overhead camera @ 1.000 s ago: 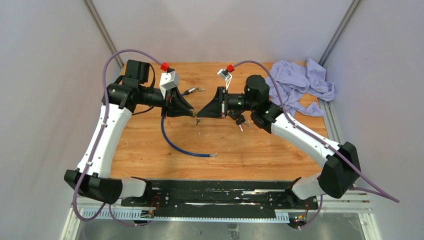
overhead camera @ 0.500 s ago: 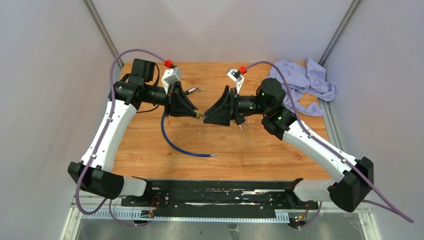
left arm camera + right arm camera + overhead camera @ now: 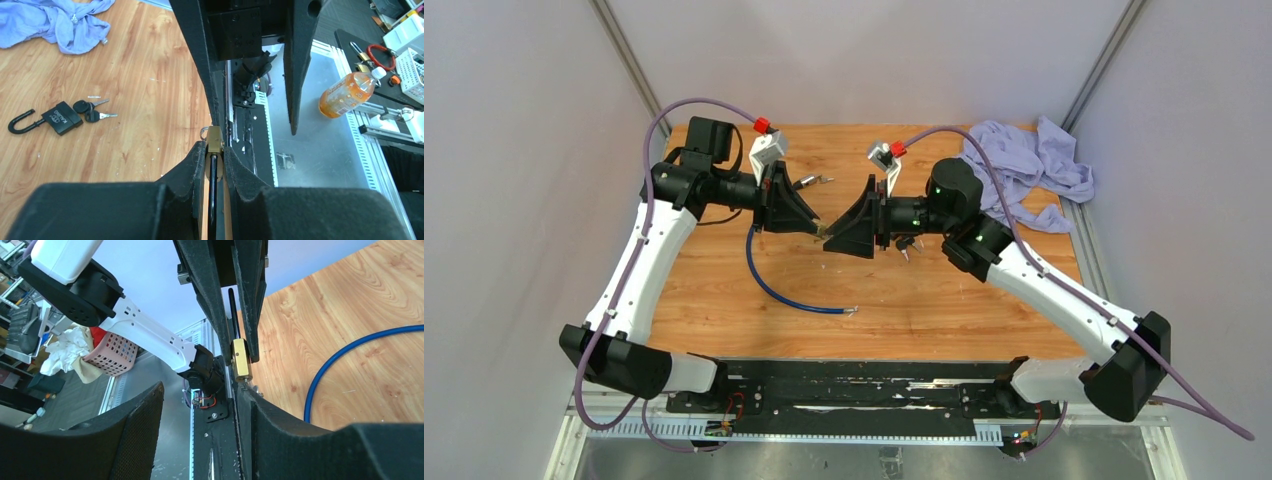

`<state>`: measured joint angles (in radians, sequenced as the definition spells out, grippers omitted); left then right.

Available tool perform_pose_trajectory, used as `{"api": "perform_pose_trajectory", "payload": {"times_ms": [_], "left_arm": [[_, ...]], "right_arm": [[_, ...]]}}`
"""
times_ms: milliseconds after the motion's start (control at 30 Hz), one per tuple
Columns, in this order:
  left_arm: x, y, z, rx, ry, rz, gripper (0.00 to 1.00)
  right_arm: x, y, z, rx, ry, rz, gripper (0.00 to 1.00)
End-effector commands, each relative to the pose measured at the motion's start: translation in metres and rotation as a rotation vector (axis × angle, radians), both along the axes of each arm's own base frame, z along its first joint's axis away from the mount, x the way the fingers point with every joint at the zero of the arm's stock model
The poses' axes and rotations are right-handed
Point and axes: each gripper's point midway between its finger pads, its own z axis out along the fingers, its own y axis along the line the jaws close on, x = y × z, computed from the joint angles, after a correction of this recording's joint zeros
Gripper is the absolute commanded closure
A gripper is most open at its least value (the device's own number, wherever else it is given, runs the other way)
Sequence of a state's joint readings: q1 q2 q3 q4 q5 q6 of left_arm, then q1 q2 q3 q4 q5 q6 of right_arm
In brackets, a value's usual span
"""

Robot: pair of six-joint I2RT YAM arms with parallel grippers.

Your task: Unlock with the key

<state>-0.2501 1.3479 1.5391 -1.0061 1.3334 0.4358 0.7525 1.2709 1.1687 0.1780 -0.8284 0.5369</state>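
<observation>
Mid-frame in the top view, left gripper (image 3: 810, 222) clamped the brass padlock (image 3: 215, 140); right gripper (image 3: 202, 390) had just opened and was closing again beside it, so the key's probably seated, though I couldn't see it.

Brass-yellow padlock (image 3: 215, 141) against an orange-brown wooden table (image 3: 944, 300).
The table shows streaky darker grain. The left gripper (image 3: 215, 150) is matte black. Both arms (image 3: 639, 270) are white with black joints and trailing purple wires (image 3: 689, 100). A cable (image 3: 320, 372) is deep blue, and a crumpled cloth (image 3: 1024, 165) is pale lavender-blue. A second padlock (image 3: 61, 119) is black, its keys (image 3: 89, 107) black-headed and silver.
</observation>
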Motion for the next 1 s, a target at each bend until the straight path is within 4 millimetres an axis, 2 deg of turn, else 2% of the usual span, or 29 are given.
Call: {"api": "perform_pose_trajectory", "payload": {"times_ms": [0, 333, 400, 500, 700, 833, 967], "left_arm": [[-0.013, 0.001, 0.023, -0.039, -0.042, -0.019, 1.0], [-0.024, 0.0, 0.026, -0.076, 0.001, -0.063, 1.0], [-0.025, 0.0, 0.027, -0.081, 0.004, -0.068, 1.0], [-0.027, 0.0, 0.028, -0.085, 0.012, -0.073, 1.0], [-0.03, 0.001, 0.029, -0.095, 0.022, -0.084, 1.0], [-0.031, 0.001, 0.029, -0.096, 0.026, -0.085, 1.0], [-0.03, 0.001, 0.028, -0.091, 0.019, -0.079, 1.0]], "right_arm": [[0.015, 0.009, -0.001, -0.006, -0.06, -0.063, 0.48], [0.03, 0.017, 0.001, 0.042, -0.061, -0.114, 0.78], [0.034, 0.019, -0.005, 0.034, -0.051, -0.126, 0.76], [0.039, 0.019, -0.012, 0.023, -0.048, -0.155, 0.64], [0.039, 0.016, -0.01, 0.021, -0.094, -0.18, 0.54], [0.042, 0.007, -0.014, -0.057, -0.147, -0.216, 0.55], [0.033, -0.005, -0.004, -0.096, -0.197, -0.196, 0.57]]}}
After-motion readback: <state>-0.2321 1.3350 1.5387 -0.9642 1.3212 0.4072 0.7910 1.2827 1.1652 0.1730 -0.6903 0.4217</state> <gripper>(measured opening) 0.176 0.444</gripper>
